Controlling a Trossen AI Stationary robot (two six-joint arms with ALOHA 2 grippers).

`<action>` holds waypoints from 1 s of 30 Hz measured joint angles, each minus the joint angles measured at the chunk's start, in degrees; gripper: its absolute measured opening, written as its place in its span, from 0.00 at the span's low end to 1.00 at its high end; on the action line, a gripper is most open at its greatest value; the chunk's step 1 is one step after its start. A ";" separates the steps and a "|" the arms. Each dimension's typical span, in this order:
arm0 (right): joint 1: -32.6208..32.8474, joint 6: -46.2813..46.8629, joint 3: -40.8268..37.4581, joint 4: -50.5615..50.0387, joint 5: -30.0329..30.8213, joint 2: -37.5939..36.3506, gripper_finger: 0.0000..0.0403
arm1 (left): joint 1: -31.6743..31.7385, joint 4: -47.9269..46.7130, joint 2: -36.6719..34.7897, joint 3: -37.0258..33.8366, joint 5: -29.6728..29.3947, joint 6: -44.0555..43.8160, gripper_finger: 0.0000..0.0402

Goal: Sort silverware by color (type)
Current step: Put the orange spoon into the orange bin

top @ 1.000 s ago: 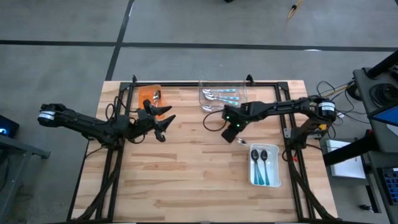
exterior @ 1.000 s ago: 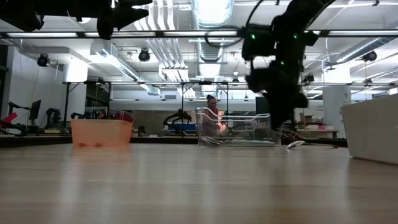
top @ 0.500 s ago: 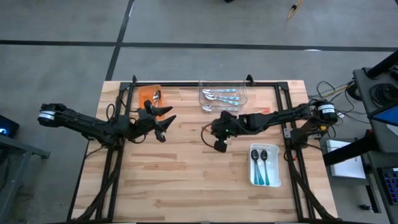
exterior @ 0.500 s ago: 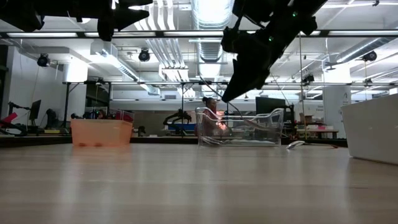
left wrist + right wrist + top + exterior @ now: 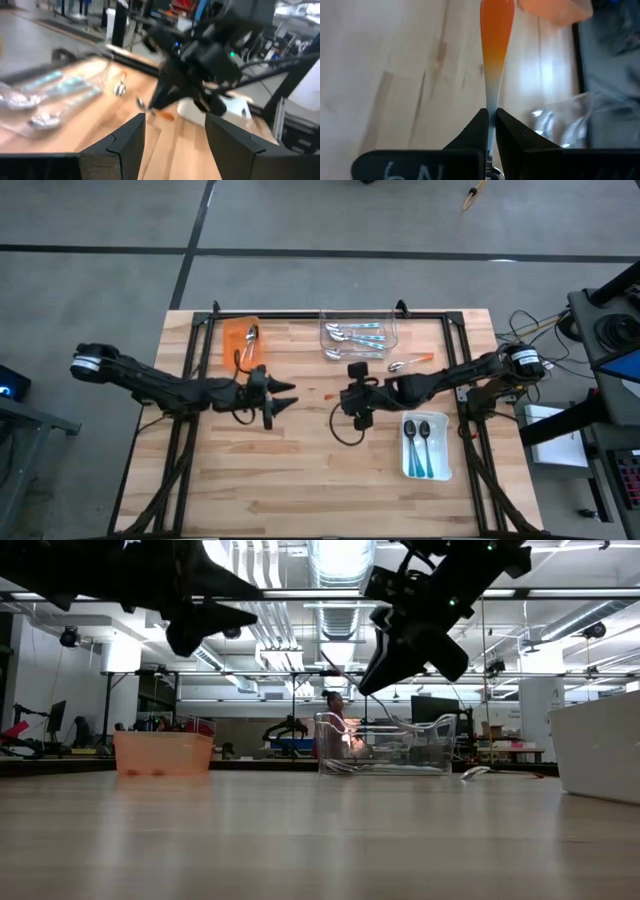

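table (image 5: 300,470): wooden top, both my arms over its middle now.
left arm: reached further in than a second ago, toward centre.
left gripper (image 5: 283,402): fingers spread wide, nothing in them; it was near the orange tray before, now it points at my right gripper.
right gripper (image 5: 346,396): pinched tight on the orange-handled spoon (image 5: 496,30), held in the air; it has swung from beside the white tray to centre.
clear tray (image 5: 360,334): far edge, several teal-handled spoons inside, same as before.
white tray (image 5: 426,448): right side, two teal spoons (image 5: 418,442) inside, unchanged.
orange tray (image 5: 240,340): far left, two spoons in it.
loose spoon (image 5: 408,363): orange handle, on the wood by the clear tray, uncovered now that my right arm moved.
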 joint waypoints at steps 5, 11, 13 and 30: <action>1.41 -8.07 0.00 0.02 3.36 0.00 0.04 | -0.46 1.52 4.95 0.00 0.08 -2.00 0.47; 2.92 -19.67 0.00 0.53 5.84 0.60 0.04 | -0.46 7.24 11.81 0.01 0.07 -4.11 0.47; 3.54 -25.12 0.00 0.57 7.77 1.75 0.04 | -0.46 9.63 13.95 0.00 0.07 -4.37 0.47; 5.00 -66.21 0.00 23.97 26.78 12.99 0.04 | -0.38 15.72 23.34 0.02 -6.63 -8.00 0.47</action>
